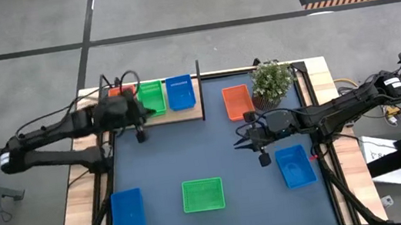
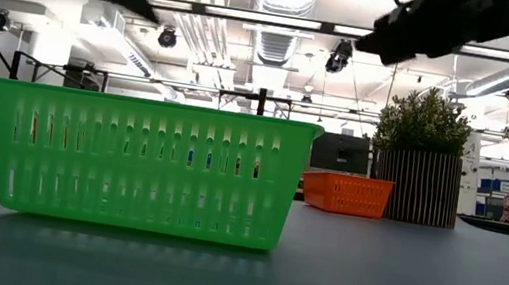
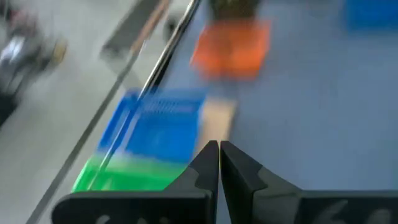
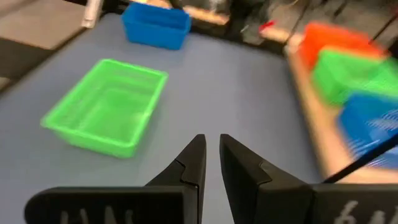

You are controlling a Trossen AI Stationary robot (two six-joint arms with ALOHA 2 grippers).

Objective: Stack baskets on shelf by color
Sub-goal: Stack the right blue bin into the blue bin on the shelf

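Your left gripper [image 1: 140, 134] hangs at the front edge of the light wooden shelf [image 1: 194, 112] at 11 o'clock on the bench, jaws closed to a sliver and empty. On that shelf you have 3 plastic mesh baskets in a row: red-orange [image 1: 117, 91], green [image 1: 152, 97], blue [image 1: 179, 92]. Your right gripper [image 1: 249, 142] hovers at 3 o'clock over the dark blue-grey mat [image 1: 213, 150], jaws narrowly parted, holding nothing. A loose red-orange basket [image 1: 237, 101] sits at 1 o'clock beside the potted plant [image 1: 271, 80]; a blue one [image 1: 295, 165] at 4, a green one [image 1: 203, 194] at 6, another blue [image 1: 127, 211] at 7.
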